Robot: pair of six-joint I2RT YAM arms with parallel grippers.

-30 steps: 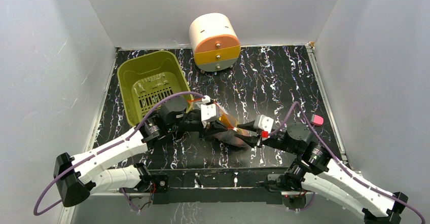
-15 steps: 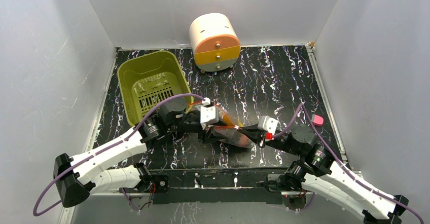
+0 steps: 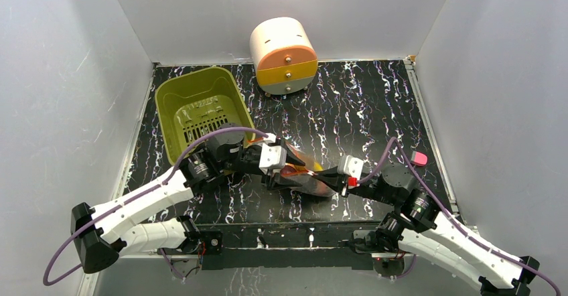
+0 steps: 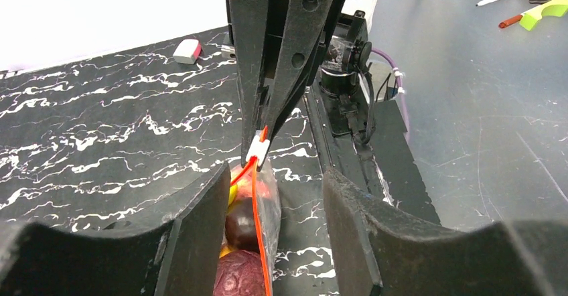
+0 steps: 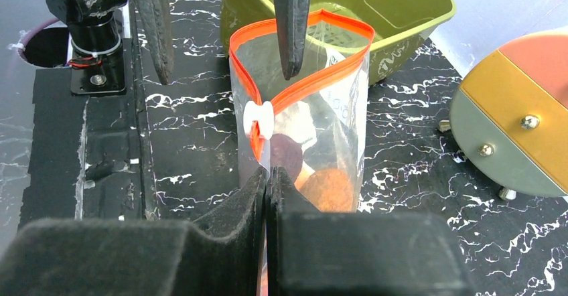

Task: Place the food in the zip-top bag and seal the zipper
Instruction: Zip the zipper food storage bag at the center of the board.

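Observation:
The zip-top bag (image 3: 305, 175) lies between my two grippers near the table's front, with food inside it. In the left wrist view, dark purple balls (image 4: 241, 226) and yellow pieces show through the plastic. My left gripper (image 4: 276, 175) is open, and its fingers straddle the bag without pinching it. The red-orange zipper (image 4: 258, 242) runs up to a white slider (image 4: 258, 150). My right gripper (image 5: 266, 175) is shut on the bag's near end just below the slider (image 5: 258, 118). Beyond it the zipper (image 5: 301, 82) gapes in an open loop. An orange-brown piece (image 5: 328, 189) rests at the bag's bottom.
An olive-green slotted basket (image 3: 201, 112) stands at the back left, close behind the bag. A round white, orange and yellow drawer unit (image 3: 285, 55) sits at the back centre. A small pink block (image 3: 420, 157) lies at the right edge.
My left gripper has opened and let go of the bag, drawing back slightly to the left. My right gripper has shut on the bag's end by the slider.

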